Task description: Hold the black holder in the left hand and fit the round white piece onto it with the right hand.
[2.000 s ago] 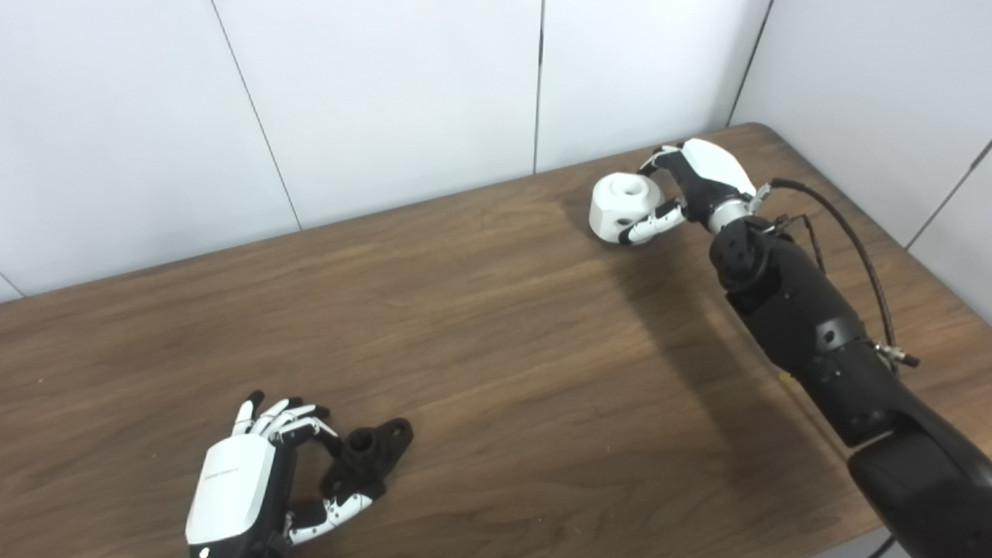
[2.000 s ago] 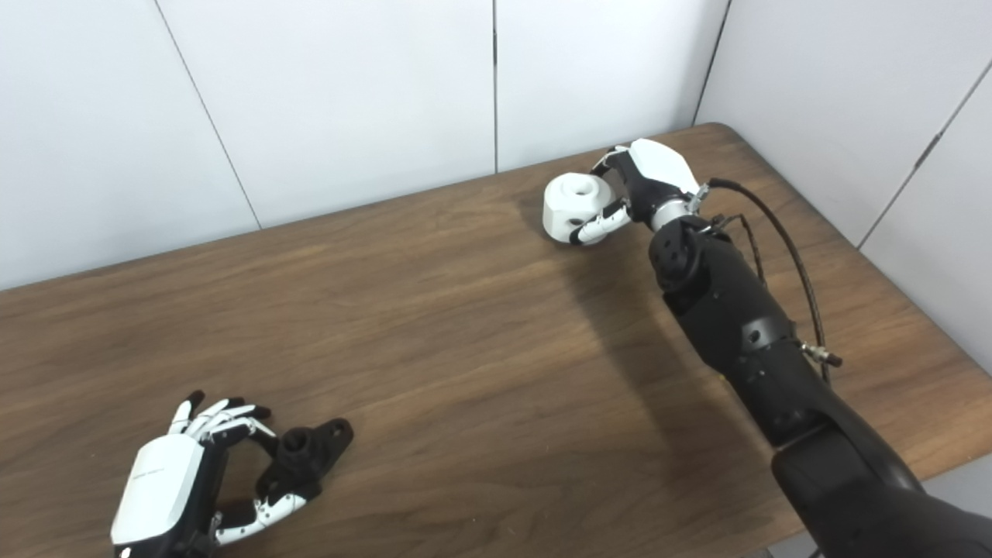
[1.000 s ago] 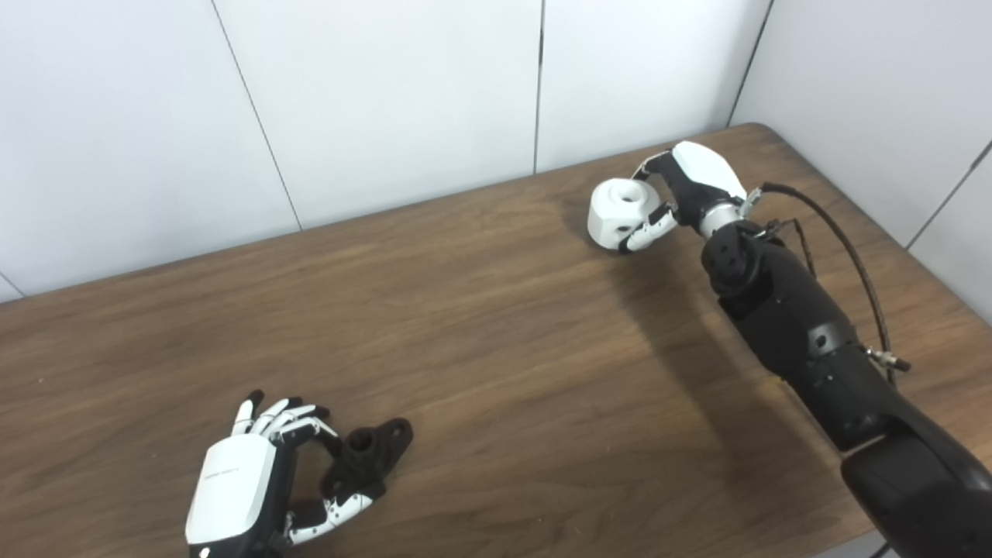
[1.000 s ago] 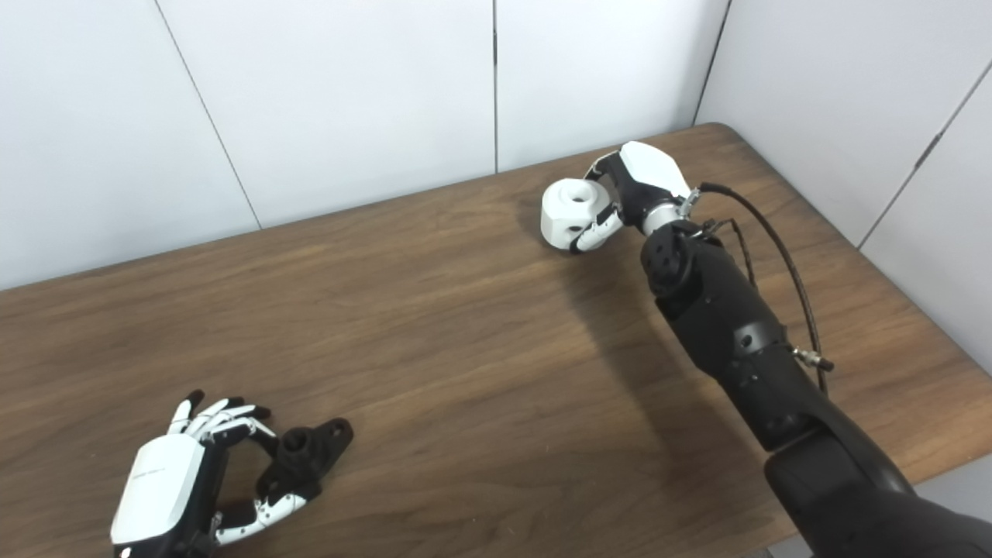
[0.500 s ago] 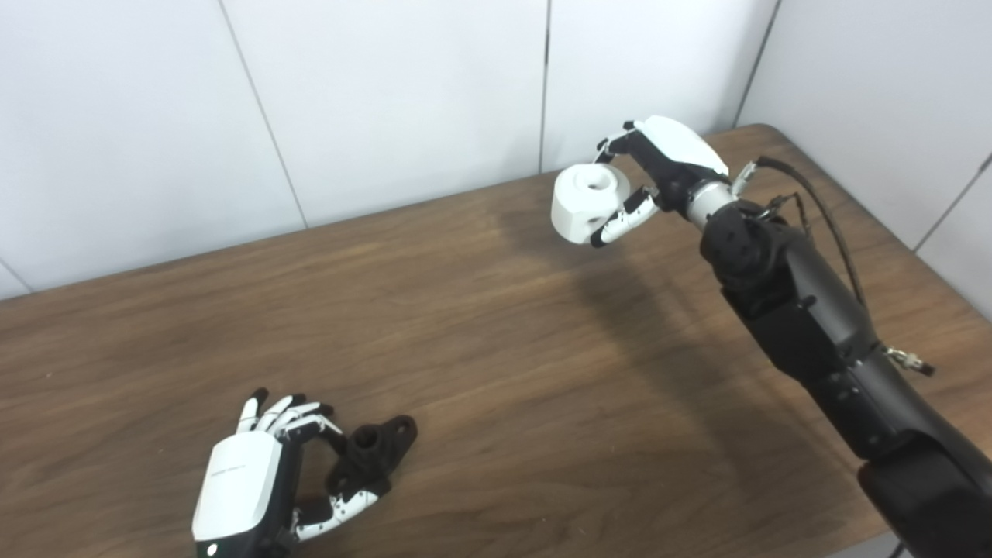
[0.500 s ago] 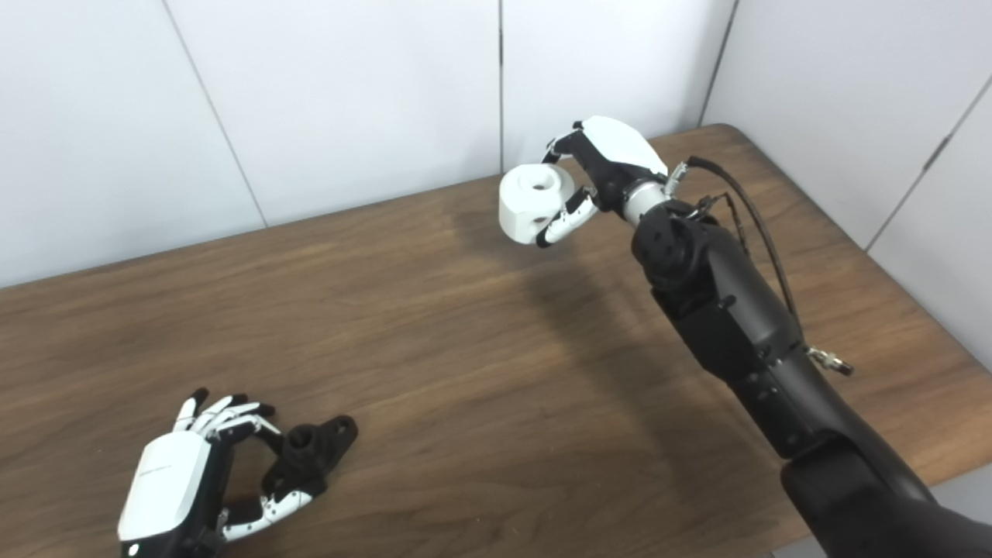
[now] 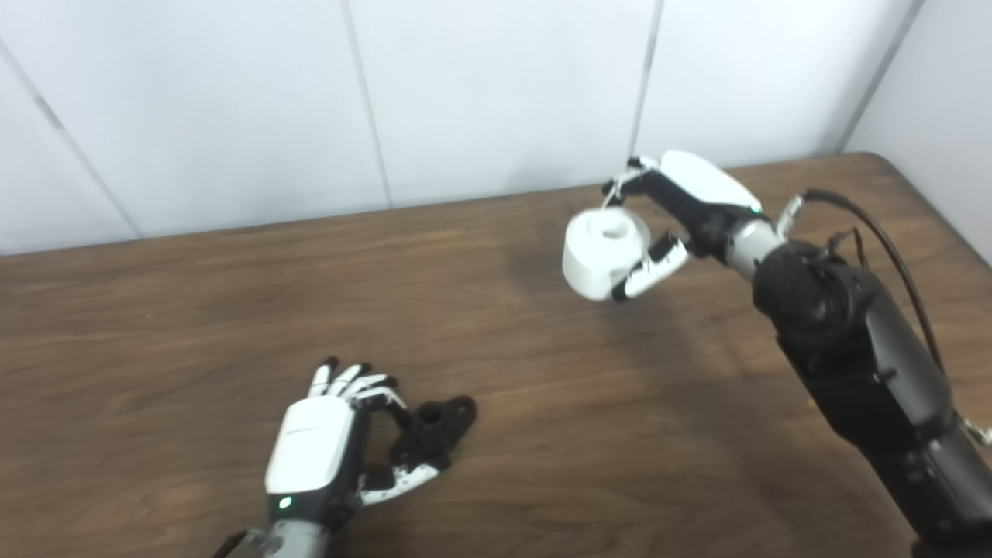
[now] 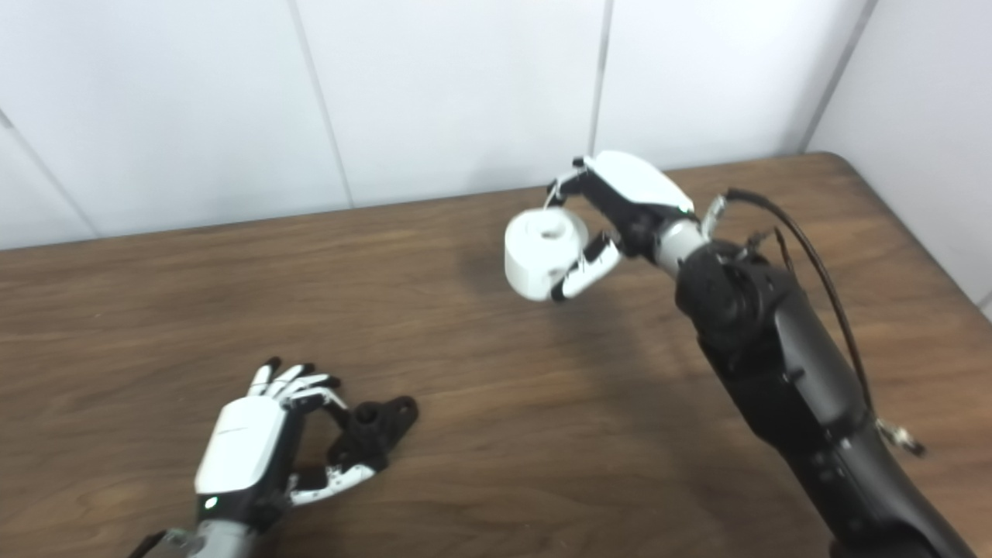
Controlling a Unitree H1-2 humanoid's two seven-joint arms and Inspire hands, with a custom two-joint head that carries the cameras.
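While the right hand (image 7: 682, 213) carries the round white piece (image 7: 606, 252) in the air above the far side of the counter (image 7: 194, 310), its fingers and thumb are clamped on the piece's curved wall, one finger hooked over the top rim. The piece looks like a stiff, smooth plastic drum with a raised collar and a bore in its top face; it is probably light, but the slick wall could turn or slip in a loose hold, so a grip across the side wall, clear of the end that must mate, seems best. Well apart from it, at the near left, the black holder (image 8: 370, 428) lies on the counter, and the left hand (image 8: 252, 453) is curled round it, fingers above and thumb below. Whether that hold is firm cannot be told. The holder appears rigid, with a central socket and flat lugs; gripping a lug would keep the socket open for the fit.
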